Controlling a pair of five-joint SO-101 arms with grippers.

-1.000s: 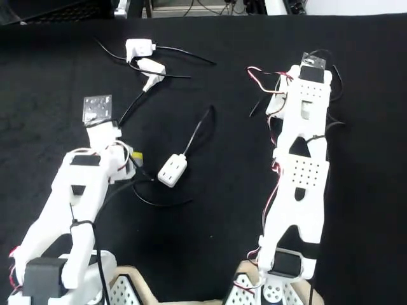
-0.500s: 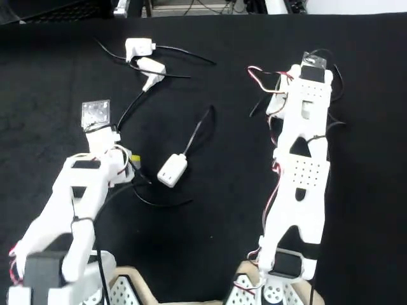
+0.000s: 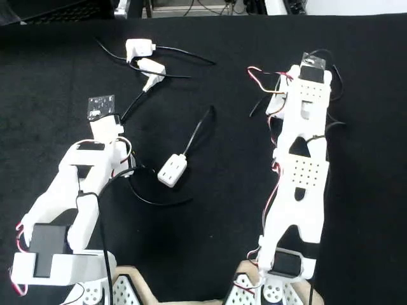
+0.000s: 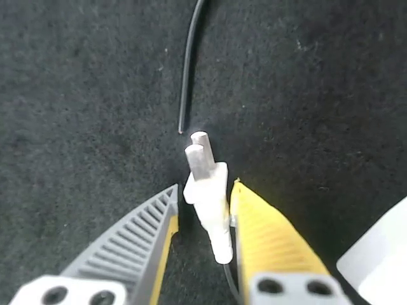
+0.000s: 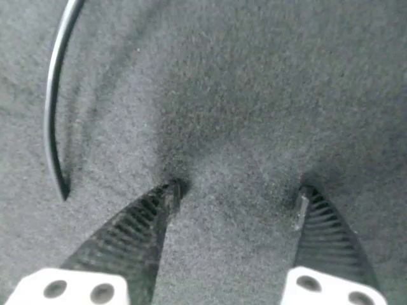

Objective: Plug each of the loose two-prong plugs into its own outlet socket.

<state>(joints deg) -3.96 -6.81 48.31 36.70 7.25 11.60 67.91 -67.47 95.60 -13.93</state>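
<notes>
Left gripper (image 4: 205,186) part open around the white two-prong plug (image 4: 208,203), prongs pointing outward above the black cloth (image 4: 76,76), white outlet socket (image 3: 172,169) just beside that arm, bare cloth between the arms, right gripper (image 5: 238,189) spread wide and empty, thin black cable (image 5: 54,114) near it, more white cord ends (image 3: 139,47) toward the far edge.

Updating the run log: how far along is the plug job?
Done: nothing confirmed; the white outlet block with black cord mid-table has no plug in it. Not yet in hand: a white two-prong plug sits at the left gripper, prongs out. The right gripper is open over bare black cloth. Left: seat that plug; whether the far white plug-and-socket pair is joined is unclear.
</notes>
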